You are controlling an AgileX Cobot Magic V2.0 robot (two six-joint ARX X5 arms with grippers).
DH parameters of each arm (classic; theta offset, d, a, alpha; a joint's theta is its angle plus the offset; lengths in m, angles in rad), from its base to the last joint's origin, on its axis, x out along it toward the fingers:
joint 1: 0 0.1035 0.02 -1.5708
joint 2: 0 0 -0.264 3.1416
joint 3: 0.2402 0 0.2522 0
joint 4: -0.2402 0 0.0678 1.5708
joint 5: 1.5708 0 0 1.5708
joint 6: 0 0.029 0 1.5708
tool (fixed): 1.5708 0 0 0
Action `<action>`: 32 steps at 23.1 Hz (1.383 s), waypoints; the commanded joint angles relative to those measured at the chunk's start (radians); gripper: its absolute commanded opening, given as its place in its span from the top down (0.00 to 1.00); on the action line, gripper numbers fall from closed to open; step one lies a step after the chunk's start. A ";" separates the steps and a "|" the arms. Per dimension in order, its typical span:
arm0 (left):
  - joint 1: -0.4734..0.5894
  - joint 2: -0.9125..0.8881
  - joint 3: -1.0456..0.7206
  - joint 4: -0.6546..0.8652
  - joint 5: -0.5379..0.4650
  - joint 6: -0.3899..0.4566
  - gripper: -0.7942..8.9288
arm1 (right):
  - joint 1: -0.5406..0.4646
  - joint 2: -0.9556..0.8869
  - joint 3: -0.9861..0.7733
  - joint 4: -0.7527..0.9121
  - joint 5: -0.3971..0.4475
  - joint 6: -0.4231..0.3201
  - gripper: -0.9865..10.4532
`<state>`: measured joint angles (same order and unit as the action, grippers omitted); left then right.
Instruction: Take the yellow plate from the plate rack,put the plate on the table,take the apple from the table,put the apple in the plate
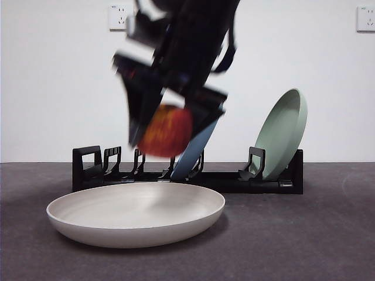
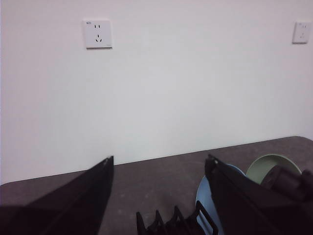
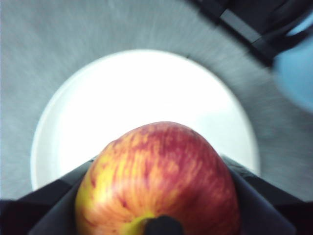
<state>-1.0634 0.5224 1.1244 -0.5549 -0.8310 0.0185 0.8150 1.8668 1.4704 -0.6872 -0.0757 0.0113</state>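
Right claw (image 1: 170,132) grips the apple (image 1: 167,130) in mid-air above the yellow plate (image 1: 136,214) on the worktop (image 1: 328,234), so letting go from this height could, I reckon, make it bounce or roll over the shallow rim toward the plate rack (image 1: 187,175).

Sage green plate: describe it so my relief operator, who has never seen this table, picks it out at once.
Start at the long low black plastic plate rack running along the back of the dark grey table. At its end farthest from the raised right pincer holding the red apple, a round matte sage green plate leans upright. Unlike the light blue plate mid-rack and the flat cream plate, it is green.
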 commanded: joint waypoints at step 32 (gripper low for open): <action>-0.002 0.004 -0.003 -0.142 0.079 -0.083 0.60 | 0.063 0.080 0.007 0.046 0.056 0.017 0.53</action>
<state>-1.0634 0.5240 1.1244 -0.6987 -0.7673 -0.0513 0.8742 1.9820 1.4754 -0.6460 -0.0227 0.0189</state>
